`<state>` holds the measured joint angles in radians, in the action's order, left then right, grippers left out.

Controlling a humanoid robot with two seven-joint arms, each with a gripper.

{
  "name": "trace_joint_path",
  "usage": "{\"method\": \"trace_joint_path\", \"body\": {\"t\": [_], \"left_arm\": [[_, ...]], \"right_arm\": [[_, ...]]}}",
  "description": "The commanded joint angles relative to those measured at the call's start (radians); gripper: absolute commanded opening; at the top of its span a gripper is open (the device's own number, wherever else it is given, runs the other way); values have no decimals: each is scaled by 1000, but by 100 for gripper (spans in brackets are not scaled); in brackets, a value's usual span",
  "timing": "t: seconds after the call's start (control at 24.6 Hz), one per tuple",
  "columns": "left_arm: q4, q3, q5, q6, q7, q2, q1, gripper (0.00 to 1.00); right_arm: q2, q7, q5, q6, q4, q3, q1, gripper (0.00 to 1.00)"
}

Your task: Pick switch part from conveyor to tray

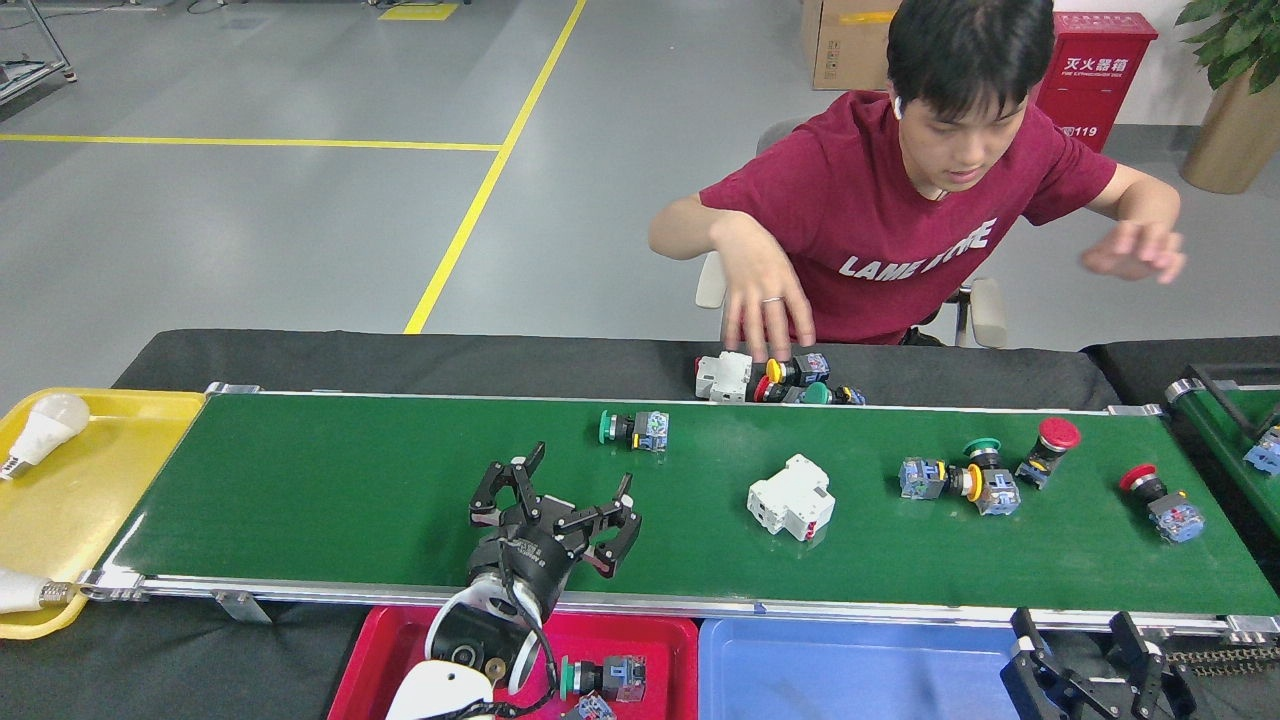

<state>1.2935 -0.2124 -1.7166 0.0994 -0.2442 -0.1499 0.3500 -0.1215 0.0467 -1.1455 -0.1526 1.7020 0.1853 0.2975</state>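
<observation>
Six switch parts [634,430] ride the conveyor [400,490] (one breaker [791,497]); left claw [565,490] and right claw [1090,655] both gape empty.

A factory floor: grey floor [250,230] with yellow lane lines [470,210], a green conveyor [400,500], sorting trays [100,480]

grey floor [250,230] with yellow lines [470,215]; cardboard box [842,45] and red fire cabinet [1095,75] at back; potted plant [1235,90] far right; black table cloth [400,355]; even light
</observation>
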Motion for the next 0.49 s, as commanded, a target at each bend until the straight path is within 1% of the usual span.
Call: {"method": "trace_joint_path", "body": {"t": [0.0,0.12,0.2,0.32,0.45], "left_arm": [[-60,-2,38,-15,-3,-7,53,100],[-168,-4,69,-32,-3,-10,122,100],[-204,-2,69,-32,0,-10,149,100],[-249,-1,71,-32,0,-8,179,100],[-298,2,72,-32,2,-10,205,100]], "right_arm": [[-10,-8,-2,65,8,-37,-31,96],[-35,-62,-6,163,-5,-118,-95,96],[-49,-93,-6,208,-27,-155,-146,96],[-55,-120,-10,277,-90,-210,-238,96],[-60,-123,-22,321,-188,-290,-324,96]]}}
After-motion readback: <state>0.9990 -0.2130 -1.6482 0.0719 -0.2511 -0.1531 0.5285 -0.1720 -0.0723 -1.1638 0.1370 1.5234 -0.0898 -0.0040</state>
